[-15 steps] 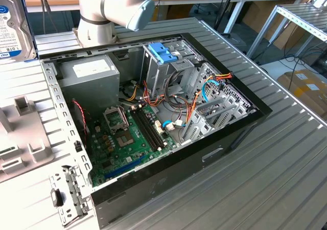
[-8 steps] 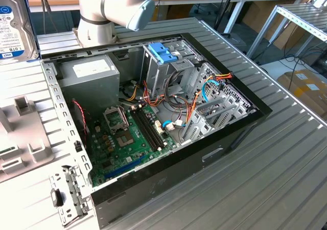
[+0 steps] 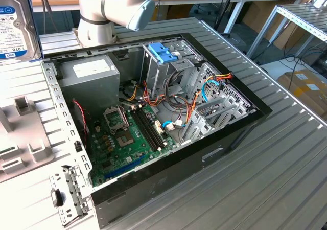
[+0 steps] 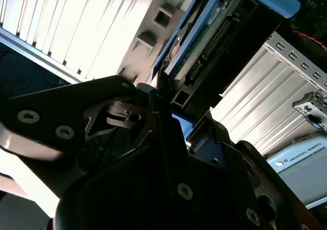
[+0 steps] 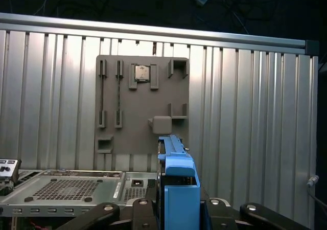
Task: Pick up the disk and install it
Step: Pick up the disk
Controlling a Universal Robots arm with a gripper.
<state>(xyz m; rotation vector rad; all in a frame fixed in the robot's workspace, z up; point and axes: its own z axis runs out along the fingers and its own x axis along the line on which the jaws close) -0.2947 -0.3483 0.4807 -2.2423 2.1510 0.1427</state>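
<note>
Exterior view above case (image 3: 168,184), wrist views near disk (image 5: 176,199)

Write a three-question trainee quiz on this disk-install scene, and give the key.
1. True or false: the flat dark hard drive with bright blue plastic rails lies inside the open black computer case.
2. What holds the drive? A) the black gripper, clamped on both sides of it; B) a person's hand; C) nothing, because it rests on the table.
3. Fill in: the circuit board on the case floor is coloured ___.
Key: 1 false, as the drive is held up outside the case; 2 A; 3 green.
</note>
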